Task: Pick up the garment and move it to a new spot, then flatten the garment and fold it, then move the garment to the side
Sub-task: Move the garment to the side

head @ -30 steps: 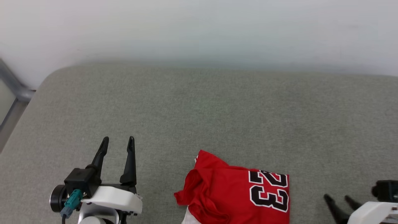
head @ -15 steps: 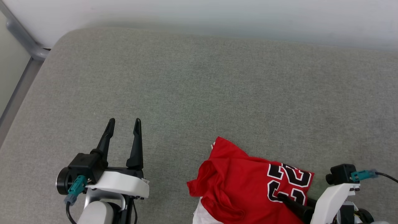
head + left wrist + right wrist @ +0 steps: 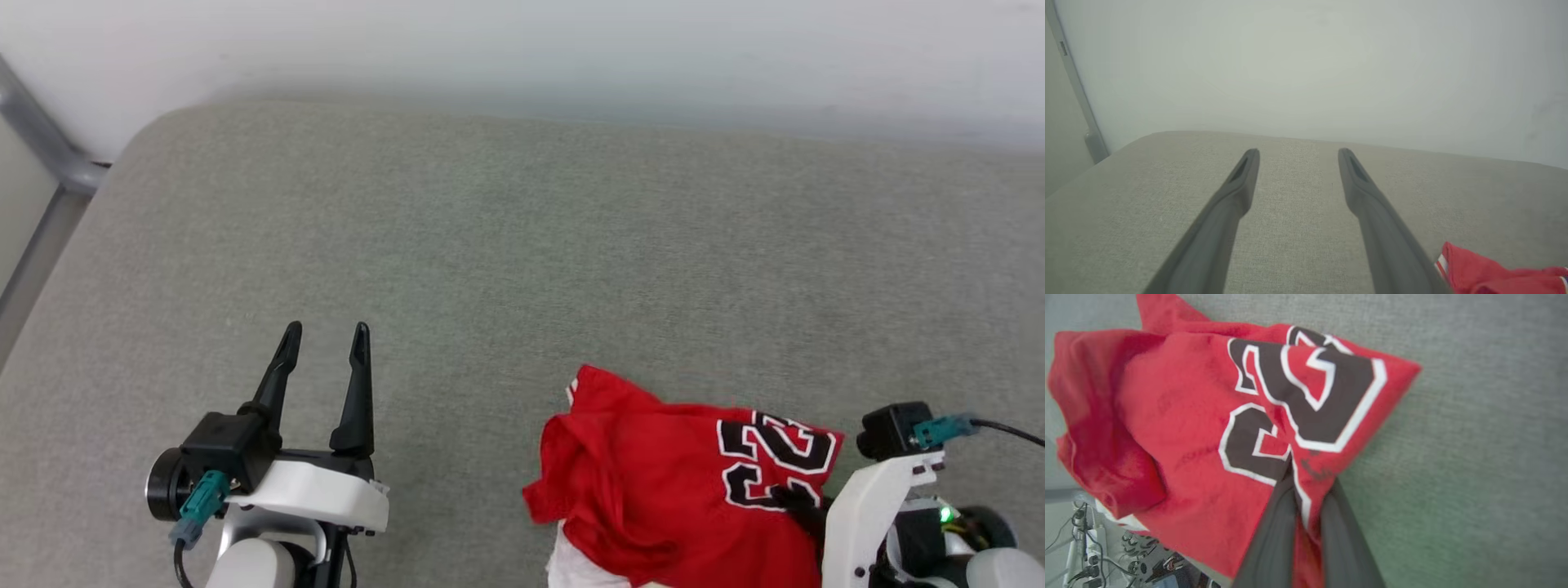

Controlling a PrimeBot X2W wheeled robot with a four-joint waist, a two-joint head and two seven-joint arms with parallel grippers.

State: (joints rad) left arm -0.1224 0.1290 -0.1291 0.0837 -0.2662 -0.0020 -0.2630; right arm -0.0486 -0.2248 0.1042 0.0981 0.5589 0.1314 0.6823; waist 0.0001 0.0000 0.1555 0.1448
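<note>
A red jersey (image 3: 661, 482) with a black 23 lies crumpled at the near edge of a grey-green cushion (image 3: 522, 245), on the robot's right, a white sleeve (image 3: 571, 567) poking out beneath it. In the right wrist view part of the cloth seems to hang over the cushion's front edge.

The right gripper (image 3: 1306, 486) is pinched tight on a fold of the fabric right at the 3. The left gripper (image 3: 326, 328) hovers well apart to the left, its 2 fingers spread wide and holding nothing.

The shirt looks light, soft and limp. Lifted by this 1 pinch, it would likely hang in a bunch and not as a sheet. The knit may slide if only a thin layer is caught. For flattening, a hold at 2 corners, the shoulders or the hem, would probably serve better.

Nothing stands on the cushion between the shirt and the open space beyond it. A pale wall (image 3: 522, 49) runs along the far side and a metal post (image 3: 41, 155) stands at the left corner. Cables (image 3: 1081, 547) lie on the floor below the front edge, where a dropped shirt could land.
</note>
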